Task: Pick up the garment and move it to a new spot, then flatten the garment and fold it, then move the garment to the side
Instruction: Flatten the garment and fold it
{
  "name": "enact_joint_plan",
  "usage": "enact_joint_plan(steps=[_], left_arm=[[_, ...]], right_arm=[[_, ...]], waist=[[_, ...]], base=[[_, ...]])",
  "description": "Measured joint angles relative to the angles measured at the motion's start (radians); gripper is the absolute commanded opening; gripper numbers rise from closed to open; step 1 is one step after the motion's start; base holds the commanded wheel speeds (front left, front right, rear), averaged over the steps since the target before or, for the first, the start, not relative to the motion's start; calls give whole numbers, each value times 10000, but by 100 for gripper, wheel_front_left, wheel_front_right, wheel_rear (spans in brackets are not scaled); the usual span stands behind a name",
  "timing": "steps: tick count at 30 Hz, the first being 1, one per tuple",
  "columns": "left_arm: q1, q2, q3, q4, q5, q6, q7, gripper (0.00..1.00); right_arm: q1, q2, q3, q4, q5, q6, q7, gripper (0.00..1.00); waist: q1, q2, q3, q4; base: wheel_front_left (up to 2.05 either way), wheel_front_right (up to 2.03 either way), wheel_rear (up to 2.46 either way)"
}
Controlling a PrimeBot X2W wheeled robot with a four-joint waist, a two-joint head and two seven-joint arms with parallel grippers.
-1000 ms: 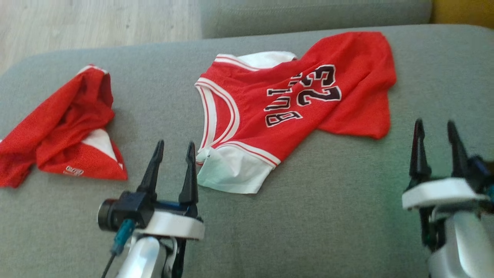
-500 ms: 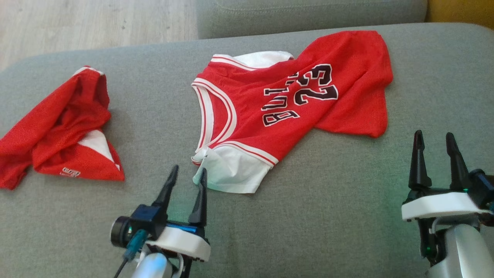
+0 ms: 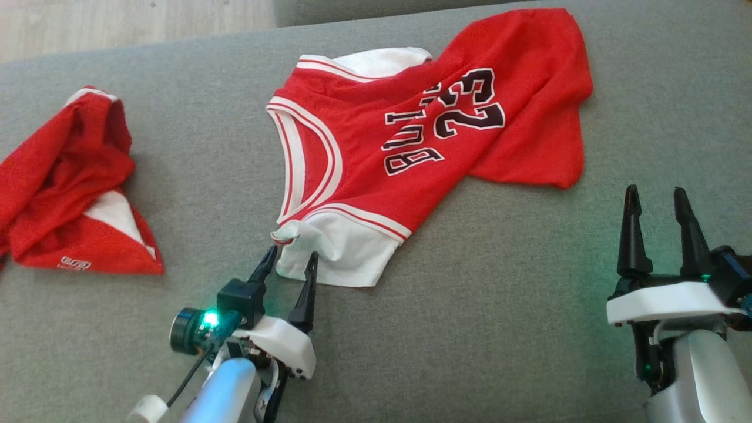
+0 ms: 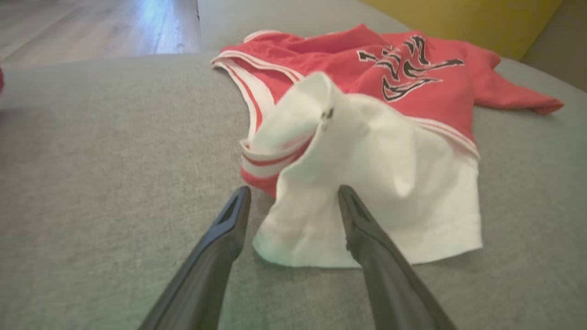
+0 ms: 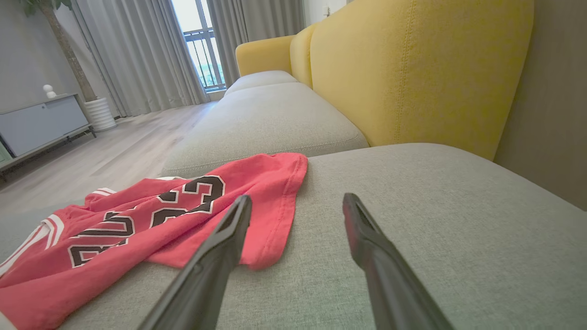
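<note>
**Inspection: garment flat on sofa seat, both claws open and empty**

The grey seat cushion [image 3: 499, 329] carried everything noted. A yellow backrest [image 5: 412, 68] stood along its far right side in the right wrist view, and wooden floor [image 3: 117, 23] showed beyond the cushion's far left edge.

The red jersey [image 3: 376, 170] lay spread but creased across the middle of the cushion. Its hem end ran out toward the far right corner and its neck opening faced the left edge. The lettering and the number 23 were face up. A white panel [image 3: 341, 252] at its near end pointed toward the cushion's near edge, with one corner rucked up off the fabric.

A second red garment [image 3: 64, 194] lay bunched at the cushion's left edge, well apart from the jersey.

The left gripper [image 3: 292, 254] sat low at the near-left corner of the white panel. Its fingers were spread wide, one on each side of the rucked corner, and not closed on it. The left wrist view showed the cloth between the two fingers; whether either finger touched it could not be told.

The right gripper [image 3: 655, 190] was above bare cushion near the right edge, fingers spread wide with nothing between them, close to the jersey's hem but apart from it.
</note>
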Motion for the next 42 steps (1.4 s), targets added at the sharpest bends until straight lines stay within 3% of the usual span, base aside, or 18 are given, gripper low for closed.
enact_joint_plan(steps=[6, 7, 8, 9, 19, 29, 42], left_arm=[[-290, -2, -144, 583, 0, 46, 86, 100], [-341, -4, -157, 640, -13, -17, 84, 73], [-378, -6, -173, 673, -15, -21, 73, 16], [-399, -8, -188, 698, -15, -59, 67, 0], [-369, -59, -148, -121, -757, -140, -458, 0], [-131, -61, 232, -2746, -892, 86, -552, 0], [127, -61, -15, -3294, -819, 173, -577, 0]], right_arm=[[0, 0, -40, 2, 0, 0, 0, 100], [0, 0, -52, 6, 0, 0, 0, 100], [-1, 0, -56, 19, 0, 0, 0, 100], [-1, 0, -56, 40, 0, 0, 0, 100], [-494, 0, -186, 1542, -351, 0, 67, 100], [-2309, -4, -993, 5070, 242, 0, 936, 100], [-4365, -81, -1225, 7862, -63, 0, 25, 100]], waist=[[0, 0, 118, -119], [0, 0, 118, -119], [-1, 0, 115, -116], [-1, 0, 106, -108], [-2, 0, -110, 411], [-2, 0, -117, 1300], [-2, 0, 214, 1522]], base=[[0, 0, 0], [0, 0, 0], [0, 0, 0], [0, 0, 0], [0, 0, 0], [0, 0, 0], [0, 0, 0]])
